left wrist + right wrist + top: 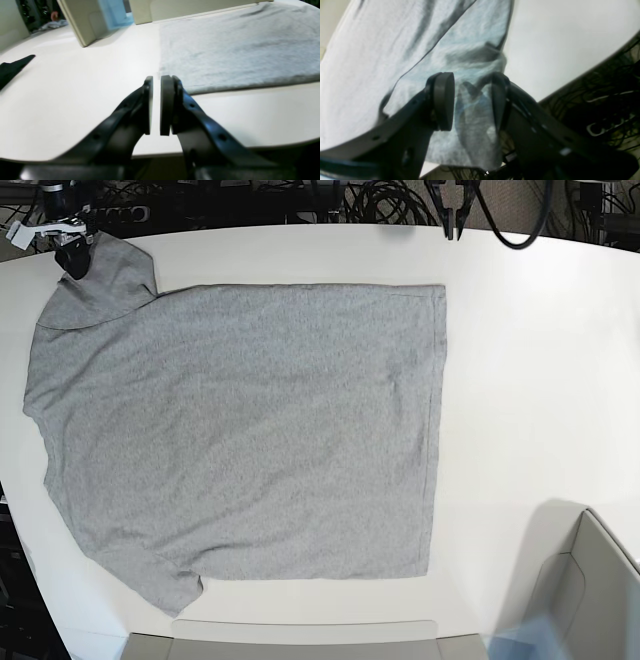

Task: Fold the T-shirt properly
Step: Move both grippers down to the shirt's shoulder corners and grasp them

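Note:
The heather-grey T-shirt (250, 430) lies spread flat on the white table (530, 380), plain side up. My right gripper (75, 260) is at the shirt's far left sleeve. In the right wrist view its jaws (471, 100) stand apart, with bunched sleeve cloth (472, 117) between them and draped on one finger. The rest of the shirt (370, 62) fills that view's left. My left gripper (450, 225) hangs over the table's far edge, just past the shirt's hem corner. In the left wrist view it (157, 82) is empty, pads almost touching, next to the shirt's edge (237, 45).
Beige boxes (590, 580) stand at the near right corner, and a beige tray edge (300, 640) runs along the near side. Cables (380, 200) lie beyond the far edge. A black object (12, 67) shows at the left of the left wrist view.

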`<state>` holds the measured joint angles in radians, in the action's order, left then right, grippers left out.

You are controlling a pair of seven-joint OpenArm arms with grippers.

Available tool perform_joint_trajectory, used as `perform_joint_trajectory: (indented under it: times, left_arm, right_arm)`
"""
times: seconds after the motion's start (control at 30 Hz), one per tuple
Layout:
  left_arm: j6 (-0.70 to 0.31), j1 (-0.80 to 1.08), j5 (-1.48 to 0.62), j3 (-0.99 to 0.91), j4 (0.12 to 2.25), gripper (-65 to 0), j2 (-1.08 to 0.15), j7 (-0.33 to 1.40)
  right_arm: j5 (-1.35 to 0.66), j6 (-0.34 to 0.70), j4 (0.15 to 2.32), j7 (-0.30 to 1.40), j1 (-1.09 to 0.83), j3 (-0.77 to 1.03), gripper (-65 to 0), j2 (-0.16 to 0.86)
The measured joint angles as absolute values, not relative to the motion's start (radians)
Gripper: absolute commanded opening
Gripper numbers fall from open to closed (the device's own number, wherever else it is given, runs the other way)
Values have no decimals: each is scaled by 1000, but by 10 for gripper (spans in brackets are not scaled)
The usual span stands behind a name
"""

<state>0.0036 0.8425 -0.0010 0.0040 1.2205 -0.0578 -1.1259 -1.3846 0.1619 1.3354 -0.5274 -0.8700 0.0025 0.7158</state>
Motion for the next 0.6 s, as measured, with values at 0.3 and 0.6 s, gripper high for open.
perform_joint_trajectory:
  times: [0.3, 0.6]
  left_arm:
    - [4, 843, -1, 4, 1221, -582, -58, -1126]
    - [4, 842, -1, 5, 1220, -582, -58, -1126]
  right_arm:
    - [-1385, 157, 1355, -489, -920, 90, -398, 676]
    - [-1384, 158, 1352, -486, -920, 96, -398, 675]
